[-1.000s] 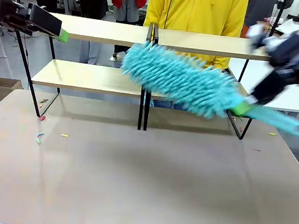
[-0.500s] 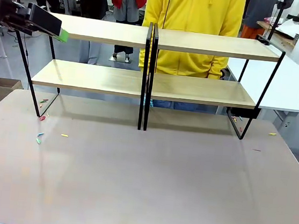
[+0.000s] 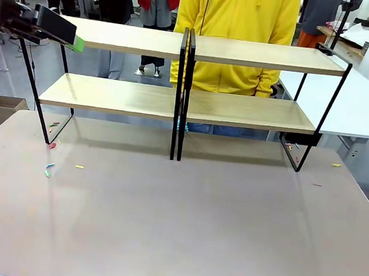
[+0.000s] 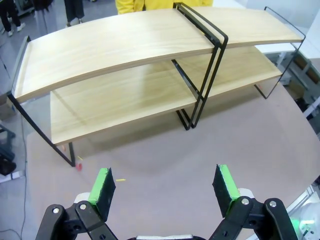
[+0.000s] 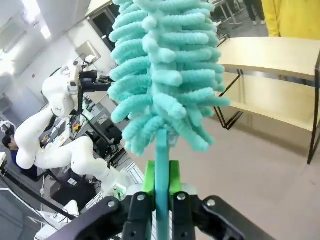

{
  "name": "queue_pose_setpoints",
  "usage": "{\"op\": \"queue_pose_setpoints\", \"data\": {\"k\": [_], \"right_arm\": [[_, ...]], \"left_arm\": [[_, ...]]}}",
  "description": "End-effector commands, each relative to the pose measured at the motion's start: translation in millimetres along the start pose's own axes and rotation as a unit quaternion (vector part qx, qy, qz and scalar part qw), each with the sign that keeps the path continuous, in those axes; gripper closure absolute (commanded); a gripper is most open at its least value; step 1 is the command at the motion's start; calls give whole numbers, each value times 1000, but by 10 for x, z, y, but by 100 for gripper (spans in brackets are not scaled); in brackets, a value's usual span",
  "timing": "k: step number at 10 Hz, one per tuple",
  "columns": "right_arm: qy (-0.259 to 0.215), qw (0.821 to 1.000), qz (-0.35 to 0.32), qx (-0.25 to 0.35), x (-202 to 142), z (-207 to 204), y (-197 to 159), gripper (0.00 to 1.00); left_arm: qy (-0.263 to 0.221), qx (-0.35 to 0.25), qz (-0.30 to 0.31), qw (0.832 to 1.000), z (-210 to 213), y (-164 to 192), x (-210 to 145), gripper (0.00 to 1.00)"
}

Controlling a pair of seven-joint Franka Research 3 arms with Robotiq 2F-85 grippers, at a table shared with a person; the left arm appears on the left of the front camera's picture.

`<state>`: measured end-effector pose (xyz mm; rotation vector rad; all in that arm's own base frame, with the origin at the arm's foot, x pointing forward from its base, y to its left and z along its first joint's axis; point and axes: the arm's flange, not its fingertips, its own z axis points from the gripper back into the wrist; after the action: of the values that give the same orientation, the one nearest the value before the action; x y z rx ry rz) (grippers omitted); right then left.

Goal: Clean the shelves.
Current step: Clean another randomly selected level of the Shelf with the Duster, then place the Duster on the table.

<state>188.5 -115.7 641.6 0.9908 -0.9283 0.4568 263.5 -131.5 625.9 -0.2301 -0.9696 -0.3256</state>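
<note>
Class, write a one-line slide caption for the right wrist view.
Right gripper shut on teal duster, shelves beyond.

Fluffy turquoise chenille duster with a teal plastic handle (image 5: 165, 85), swept before the light wooden black-framed shelves (image 3: 182, 101) a second ago, has been carried off them, clamped in the right pincer (image 5: 161, 186).

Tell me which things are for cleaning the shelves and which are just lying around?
For the job:
- shelves
- teal fluffy duster, clamped in the right gripper
- left gripper, open

Lying about:
- small coloured scraps on the table
- cardboard box on the floor
</note>
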Motion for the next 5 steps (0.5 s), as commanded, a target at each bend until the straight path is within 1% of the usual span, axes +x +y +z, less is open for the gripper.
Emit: {"op": "queue_pose_setpoints", "data": {"k": [1,5], "right_arm": [[6,1000,-7,-1,66,59,26,87],[6,1000,-7,-1,66,59,26,87]], "left_arm": [[-2,5,0,1000,13,6,-2,0],[-2,5,0,1000,13,6,-2,0]]}}
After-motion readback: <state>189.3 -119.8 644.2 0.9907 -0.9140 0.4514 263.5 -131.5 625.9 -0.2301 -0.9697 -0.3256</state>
